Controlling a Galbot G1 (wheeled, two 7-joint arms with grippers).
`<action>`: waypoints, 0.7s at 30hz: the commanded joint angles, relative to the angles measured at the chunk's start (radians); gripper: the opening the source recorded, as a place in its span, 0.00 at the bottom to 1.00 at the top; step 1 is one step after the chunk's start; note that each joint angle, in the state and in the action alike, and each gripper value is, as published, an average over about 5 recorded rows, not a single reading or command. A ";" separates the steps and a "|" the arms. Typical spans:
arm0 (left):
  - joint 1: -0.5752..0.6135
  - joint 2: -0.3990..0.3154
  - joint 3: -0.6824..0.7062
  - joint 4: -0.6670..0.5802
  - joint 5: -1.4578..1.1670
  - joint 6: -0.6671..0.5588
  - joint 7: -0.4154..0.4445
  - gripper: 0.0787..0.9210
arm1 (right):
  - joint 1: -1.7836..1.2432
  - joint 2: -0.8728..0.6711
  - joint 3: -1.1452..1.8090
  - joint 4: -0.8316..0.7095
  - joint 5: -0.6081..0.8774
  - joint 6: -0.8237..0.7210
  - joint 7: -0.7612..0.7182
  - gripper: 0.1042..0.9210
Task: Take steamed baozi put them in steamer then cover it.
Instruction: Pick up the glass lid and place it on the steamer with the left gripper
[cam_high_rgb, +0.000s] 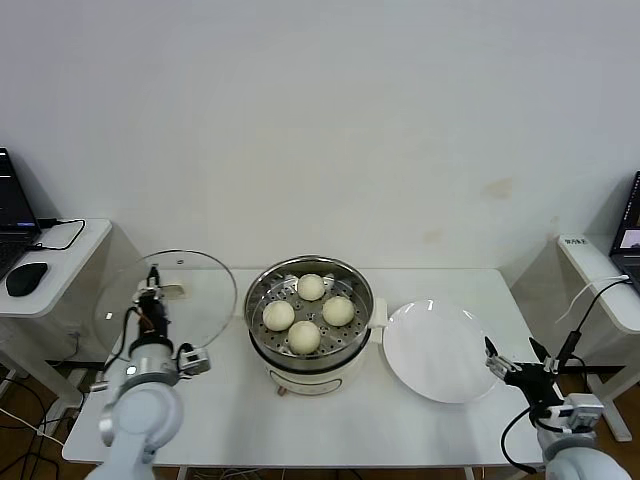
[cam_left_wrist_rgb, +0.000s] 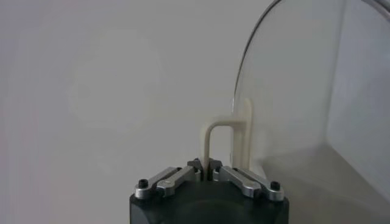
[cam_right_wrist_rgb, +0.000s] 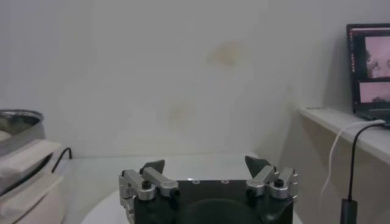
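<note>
The left pincer (cam_high_rgb: 153, 291) was clamped on the cream handle (cam_left_wrist_rgb: 222, 143) of the cover (cam_high_rgb: 170, 300), its fingers drawn together around the handle's thin loop. The glass cover was held roughly level above the table (cam_high_rgb: 230, 400), to the left of the steamer (cam_high_rgb: 310, 325) and apart from it. In the left wrist view only part of the cover's metal rim showed, the rest being cut off at the frame edge.

The right pincer (cam_high_rgb: 518, 362) stood with its fingers wide apart and held nothing. It hovered at the right edge of the white plate (cam_high_rgb: 440, 350); it did not touch the plate.

Four steamed baozi (cam_high_rgb: 311, 287) lay on the perforated tray inside the uncovered steamer, which stood at the middle of the table. In the right wrist view the steamer was cut off at the frame edge.
</note>
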 joint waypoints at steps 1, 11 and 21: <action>-0.070 -0.095 0.231 -0.038 0.047 0.064 0.082 0.07 | 0.015 0.015 0.000 -0.019 -0.022 -0.010 0.005 0.88; -0.144 -0.156 0.360 0.003 0.083 0.087 0.112 0.07 | 0.023 0.027 -0.002 -0.053 -0.037 -0.002 0.005 0.88; -0.249 -0.253 0.461 0.130 0.106 0.111 0.118 0.07 | 0.036 0.031 -0.004 -0.069 -0.044 -0.007 0.003 0.88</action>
